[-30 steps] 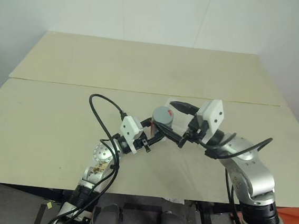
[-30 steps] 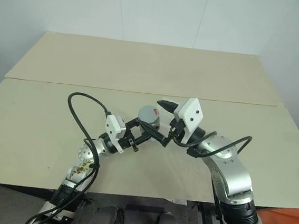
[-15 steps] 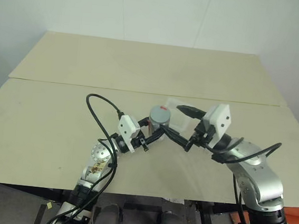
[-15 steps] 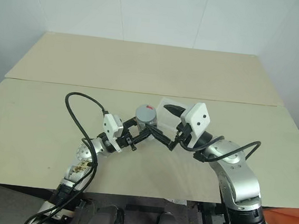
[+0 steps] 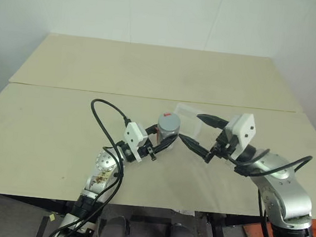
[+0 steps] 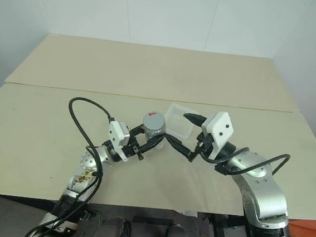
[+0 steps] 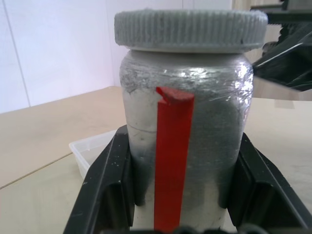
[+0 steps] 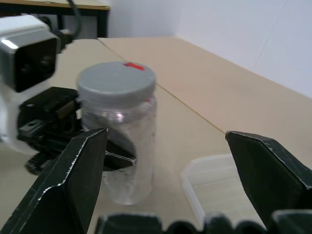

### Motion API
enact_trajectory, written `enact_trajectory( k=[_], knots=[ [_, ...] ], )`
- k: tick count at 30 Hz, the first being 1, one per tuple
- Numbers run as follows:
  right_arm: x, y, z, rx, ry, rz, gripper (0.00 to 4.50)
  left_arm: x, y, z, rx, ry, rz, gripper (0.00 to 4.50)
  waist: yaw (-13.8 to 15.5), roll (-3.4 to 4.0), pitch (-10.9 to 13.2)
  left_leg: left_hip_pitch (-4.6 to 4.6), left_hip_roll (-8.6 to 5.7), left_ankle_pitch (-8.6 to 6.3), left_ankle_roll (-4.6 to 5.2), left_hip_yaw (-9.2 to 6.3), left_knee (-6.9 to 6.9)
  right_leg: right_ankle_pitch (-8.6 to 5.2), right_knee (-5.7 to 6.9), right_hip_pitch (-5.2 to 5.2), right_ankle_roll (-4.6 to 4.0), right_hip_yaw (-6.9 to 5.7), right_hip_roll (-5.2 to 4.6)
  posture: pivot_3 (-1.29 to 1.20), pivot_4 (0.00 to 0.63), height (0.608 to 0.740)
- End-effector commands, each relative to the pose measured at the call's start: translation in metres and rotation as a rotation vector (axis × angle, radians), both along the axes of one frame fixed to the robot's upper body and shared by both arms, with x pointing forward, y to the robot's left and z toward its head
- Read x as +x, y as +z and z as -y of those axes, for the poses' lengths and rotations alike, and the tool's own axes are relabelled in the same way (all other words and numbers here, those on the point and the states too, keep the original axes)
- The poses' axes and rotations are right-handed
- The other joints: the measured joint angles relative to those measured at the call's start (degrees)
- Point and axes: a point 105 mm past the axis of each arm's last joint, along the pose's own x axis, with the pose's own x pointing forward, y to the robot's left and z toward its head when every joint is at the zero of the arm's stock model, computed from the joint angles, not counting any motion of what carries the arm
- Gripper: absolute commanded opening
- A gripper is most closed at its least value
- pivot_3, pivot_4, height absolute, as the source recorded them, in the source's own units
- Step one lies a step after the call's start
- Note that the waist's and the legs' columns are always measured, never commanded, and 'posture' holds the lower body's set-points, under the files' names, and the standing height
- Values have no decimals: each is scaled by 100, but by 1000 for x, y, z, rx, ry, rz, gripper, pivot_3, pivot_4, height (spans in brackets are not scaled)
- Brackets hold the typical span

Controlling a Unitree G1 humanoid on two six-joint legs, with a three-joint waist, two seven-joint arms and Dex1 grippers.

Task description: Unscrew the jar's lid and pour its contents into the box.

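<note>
The jar (image 5: 167,132), silvery with a red strip, is held upright above the table with my left gripper (image 5: 163,142) shut on its lower body. Its grey lid (image 5: 169,121) with a red mark sits on top. In the left wrist view the fingers (image 7: 105,187) clamp both sides of the jar (image 7: 204,126) under the lid (image 7: 190,29). My right gripper (image 5: 190,128) stands open just right of the jar, touching nothing. The clear box (image 6: 180,121) lies on the table behind it. The contents cannot be made out inside the jar.
The beige table (image 5: 50,136) is made of two boards with a seam across the middle, and a white wall stands behind it. A black cable (image 5: 103,119) loops up from my left wrist.
My right gripper has drawn back to the right, away from the lid, staying open. The lid is still on the jar, which has not moved in my left gripper.
</note>
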Motion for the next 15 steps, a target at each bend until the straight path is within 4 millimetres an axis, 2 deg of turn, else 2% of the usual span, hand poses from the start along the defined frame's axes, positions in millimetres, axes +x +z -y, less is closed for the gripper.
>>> enact_trajectory(
  k=[1, 15],
  knots=[
    [-12, 14, -5, 7, 56, 50, 4470, -3, 10, 1, -19, -6, 52, 1962, 1, 0, 0, 0, 0, 0, 0, 0, 0, 0, 0, 1, 0, 0, 0, 0, 150, 740],
    [-1, 28, -48, 71, 129, 100, 4470, -5, 11, 7, -21, -16, 59, 1962, -9, 0, 0, 1, -1, 0, 0, 0, 2, 0, 1, 1, 0, 0, -1, 0, 150, 740]
  ],
)
